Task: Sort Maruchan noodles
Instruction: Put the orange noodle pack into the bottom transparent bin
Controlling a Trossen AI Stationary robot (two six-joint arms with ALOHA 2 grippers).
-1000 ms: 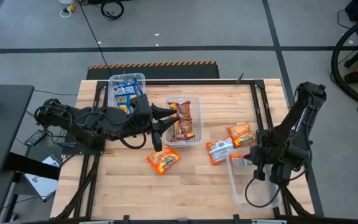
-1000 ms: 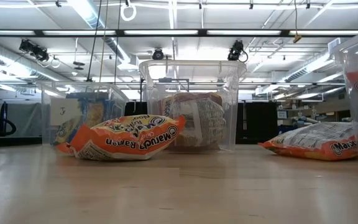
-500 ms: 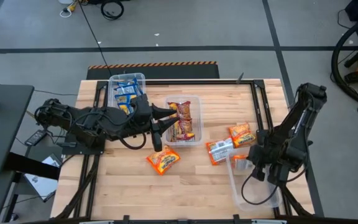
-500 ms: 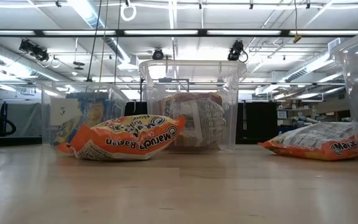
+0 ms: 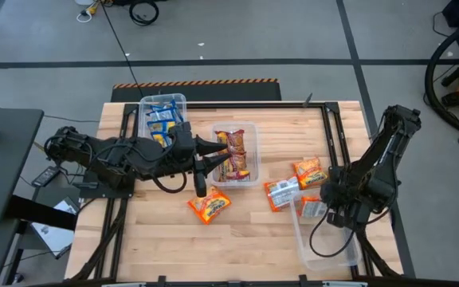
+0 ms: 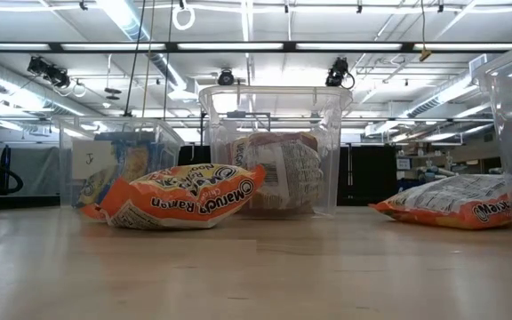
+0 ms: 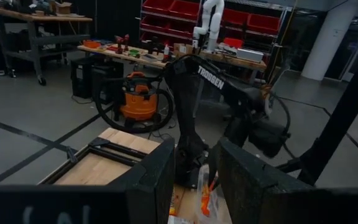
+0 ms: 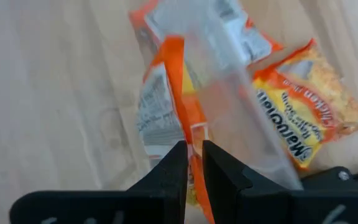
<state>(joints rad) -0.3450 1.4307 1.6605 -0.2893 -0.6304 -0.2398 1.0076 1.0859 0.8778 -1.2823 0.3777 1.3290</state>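
While the right gripper hangs over the clear bin at the table's near right corner, its two dark fingers stand only slightly parted around the edge of an orange-and-white noodle packet; whether they grip it I cannot tell. That packet sits against the bin's clear wall, with two more orange packets on the wooden table just beyond: one showing its white label, one face up farther right. The left gripper reaches level across the table to the rim of the middle bin, fingers parted with a clear gap and nothing between them. Inside that bin lie dark red-and-yellow packets. Left of it, at the far edge, a third bin holds blue-and-yellow packets. One orange packet lies alone on the table near the middle, just in front of the middle bin; the low view shows it puffed and resting flat, with the bins standing behind it.
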